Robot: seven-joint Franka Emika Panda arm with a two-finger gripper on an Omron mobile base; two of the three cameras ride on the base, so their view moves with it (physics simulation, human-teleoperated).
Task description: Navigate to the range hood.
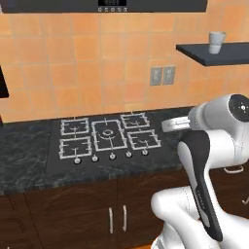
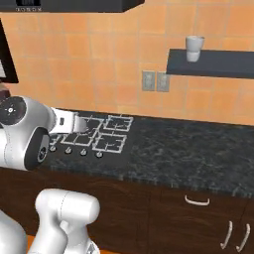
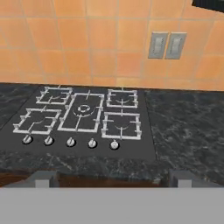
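The range hood (image 1: 58, 5) is a wide dark slab along the top edge of the left base view, directly above the cooktop (image 1: 108, 135). Its small black control panel (image 1: 112, 6) carries light markings. In the right base view the range hood (image 2: 84, 5) sits at the top left. My gripper (image 3: 113, 180) points at the cooktop (image 3: 83, 118) from the counter's front. It is open, its two fingertips (image 3: 43, 178) wide apart with nothing between them. The white hand (image 1: 174, 124) reaches over the counter in front of the burners.
A black stone counter (image 2: 183, 149) runs right of the cooktop above dark brown cabinets (image 1: 73, 214). Two grey wall outlets (image 1: 162, 75) sit on the orange tiles. A dark shelf (image 2: 213, 63) holds a white cup (image 2: 194, 48). A dark appliance edge (image 1: 3, 85) stands at the left.
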